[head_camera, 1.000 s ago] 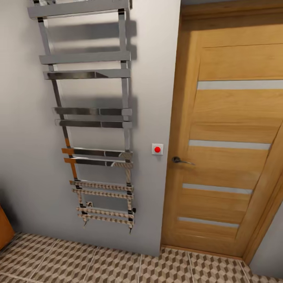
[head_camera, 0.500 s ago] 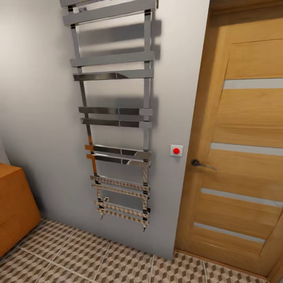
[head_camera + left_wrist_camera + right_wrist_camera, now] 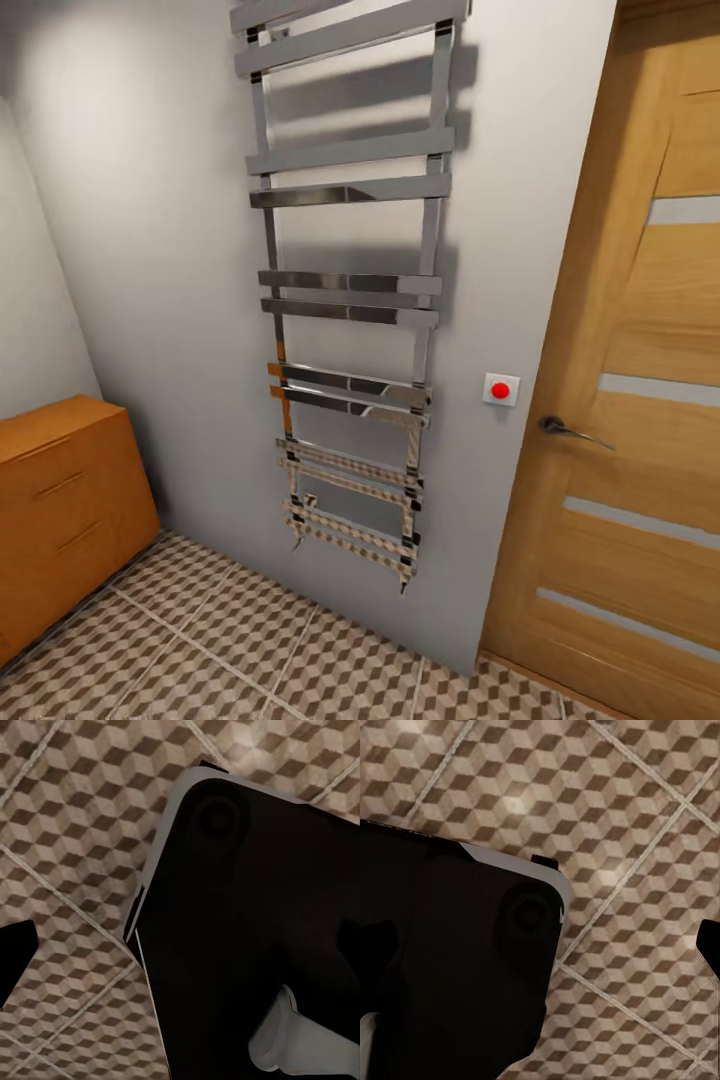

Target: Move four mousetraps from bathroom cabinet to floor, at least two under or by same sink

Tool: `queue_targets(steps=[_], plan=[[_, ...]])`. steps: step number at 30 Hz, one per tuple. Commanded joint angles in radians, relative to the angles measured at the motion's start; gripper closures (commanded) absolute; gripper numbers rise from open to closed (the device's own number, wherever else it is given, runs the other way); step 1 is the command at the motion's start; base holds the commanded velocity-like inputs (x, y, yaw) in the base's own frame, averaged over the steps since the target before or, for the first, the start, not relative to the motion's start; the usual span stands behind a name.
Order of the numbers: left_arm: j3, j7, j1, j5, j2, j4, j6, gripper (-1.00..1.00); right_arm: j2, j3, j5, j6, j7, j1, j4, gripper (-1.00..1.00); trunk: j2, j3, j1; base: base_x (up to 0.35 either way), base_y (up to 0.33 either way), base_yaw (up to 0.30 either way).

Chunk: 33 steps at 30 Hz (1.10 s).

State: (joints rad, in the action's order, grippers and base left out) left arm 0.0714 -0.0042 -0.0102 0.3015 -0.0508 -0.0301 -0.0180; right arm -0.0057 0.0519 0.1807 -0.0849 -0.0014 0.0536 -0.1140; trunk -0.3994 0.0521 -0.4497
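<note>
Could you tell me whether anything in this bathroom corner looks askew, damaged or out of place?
Nothing stands out. The chrome ladder-style towel rail hangs straight on the grey wall, the orange-brown wooden cabinet has its drawers shut, and the cube-patterned tiled floor shows no spill.

No readable text, labels, brands or numbers in any view. The closest thing to a sign is the small white wall plate [image 3: 501,389] with a plain red dot, between the chrome towel rail [image 3: 346,300] and the wooden door [image 3: 640,400]; the dot carries no lettering. The cabinet [image 3: 60,500] at near left has plain drawer fronts with no markings. The bathroom floor [image 3: 250,650] tiles show a cube pattern and no characters, the same in both wrist views. The dark robot body parts in the wrist views carry no legible print.
</note>
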Motion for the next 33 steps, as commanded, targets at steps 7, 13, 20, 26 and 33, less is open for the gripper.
queue_targets(steps=[7,13,20,26,33], plan=[[0.007,0.0,-0.001,0.001,0.0,0.001,-0.002,-1.0,0.0,0.005,0.002,-0.003,0.0,0.0,0.0,-1.0,-0.001,0.0,0.0,0.0,0.0,0.293],[0.007,0.0,-0.001,0.001,0.0,0.001,-0.002,-1.0,0.0,0.005,0.002,-0.003,0.0,0.0,0.0,-1.0,-0.001,0.0,0.0,0.0,0.0,0.293],[0.007,0.0,-0.001,0.001,0.0,0.001,-0.002,-1.0,0.0,0.005,0.002,-0.003,0.0,0.0,0.0,-1.0,-0.001,0.0,0.0,0.0,0.0,0.293],[0.007,0.0,-0.001,0.001,0.0,0.001,-0.002,-1.0,0.0,0.005,0.002,-0.003,0.0,0.0,0.0,-1.0,-0.001,0.0,0.0,0.0,0.0,0.293],[0.007,0.0,-0.001,0.001,0.0,0.001,-0.002,-1.0,0.0,0.005,0.002,-0.003,0.0,0.0,0.0,-1.0,-0.001,0.0,0.0,0.0,0.0,0.293]])
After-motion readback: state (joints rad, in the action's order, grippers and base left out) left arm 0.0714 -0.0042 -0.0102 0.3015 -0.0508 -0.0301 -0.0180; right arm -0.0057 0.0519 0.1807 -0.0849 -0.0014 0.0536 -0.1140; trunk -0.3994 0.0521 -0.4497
